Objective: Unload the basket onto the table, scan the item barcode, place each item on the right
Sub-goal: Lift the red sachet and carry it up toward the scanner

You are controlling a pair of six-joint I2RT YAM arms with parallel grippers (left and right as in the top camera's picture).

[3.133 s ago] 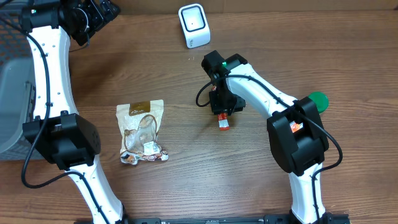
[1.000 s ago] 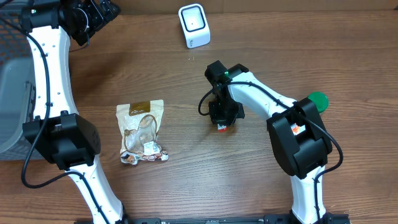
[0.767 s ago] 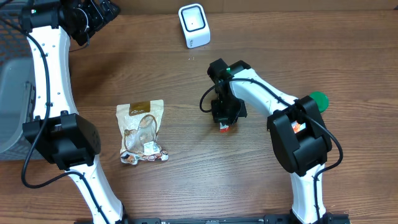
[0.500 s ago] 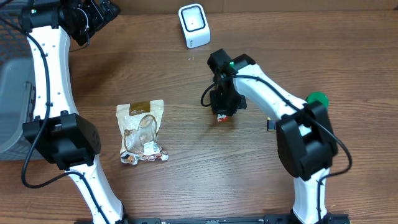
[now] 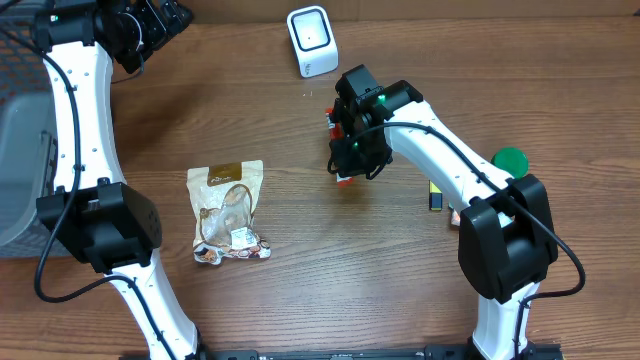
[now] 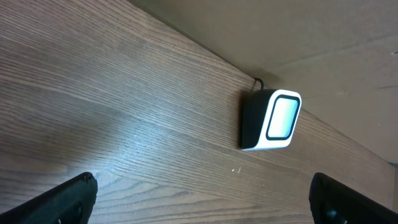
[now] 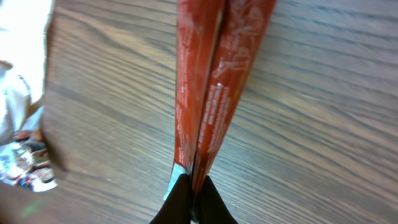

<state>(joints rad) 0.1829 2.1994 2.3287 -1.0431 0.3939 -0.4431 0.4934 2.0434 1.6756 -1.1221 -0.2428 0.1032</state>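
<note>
1. Your right gripper [image 5: 350, 158] was pressed tight on the red packet [image 7: 211, 81], pinching it by one edge.
2. The packet sat over the table [image 5: 300, 290], near the scanner [image 5: 312, 40] but apart from it, on the robot's side. Whether it touched the wood could not be told.
3. Your left gripper [image 6: 200, 202] was spread wide, holding nothing, at the far left corner, its camera facing the scanner's pale window.
4. A snack bag [image 5: 228, 212] lay flat, well left of the packet.
</note>
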